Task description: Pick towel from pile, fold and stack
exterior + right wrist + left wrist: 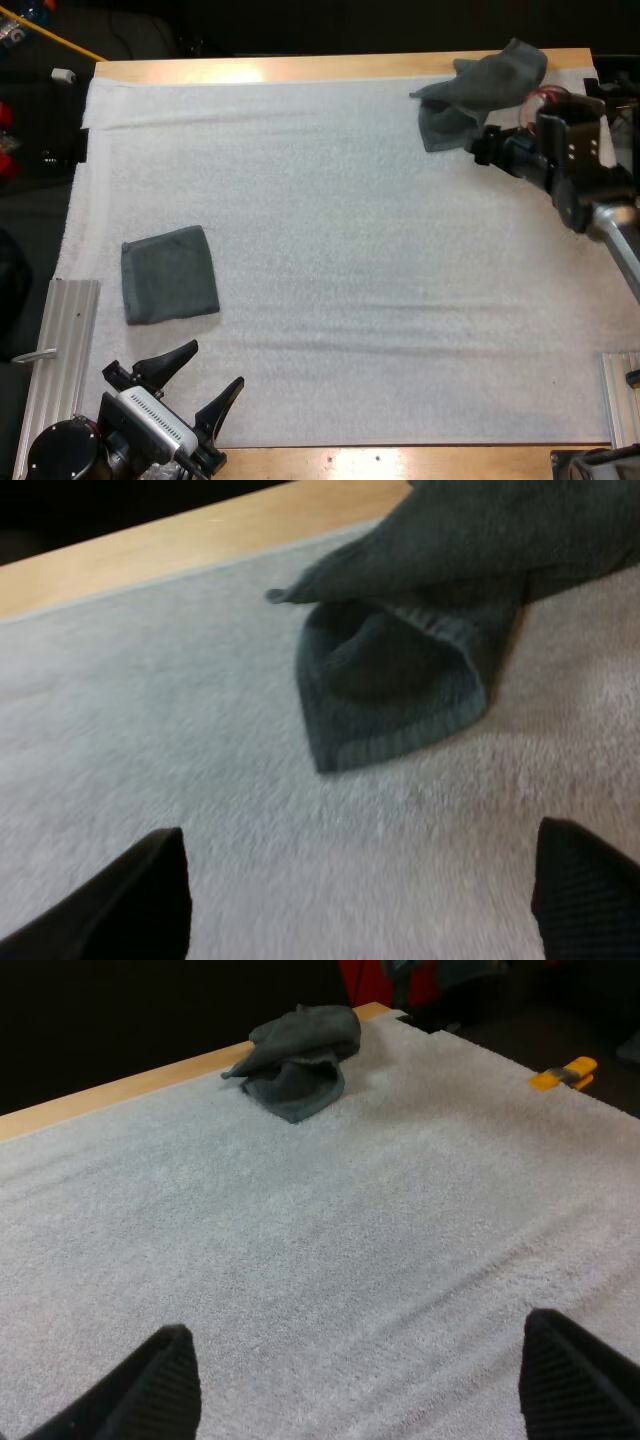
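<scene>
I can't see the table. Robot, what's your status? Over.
Left gripper open, near folded towel. Right gripper open, just short of crumpled towel. Only bare mat between them. Over.

Readable text: none.
Labels, brands: none legible on mat (350, 250) or worktop (300, 68).
Numbers, signs: none.

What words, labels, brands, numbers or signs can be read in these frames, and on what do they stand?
None: no text can be read in any view.
The folded towel, the crumpled towel and the mat are plain, with no label or print showing.
</scene>
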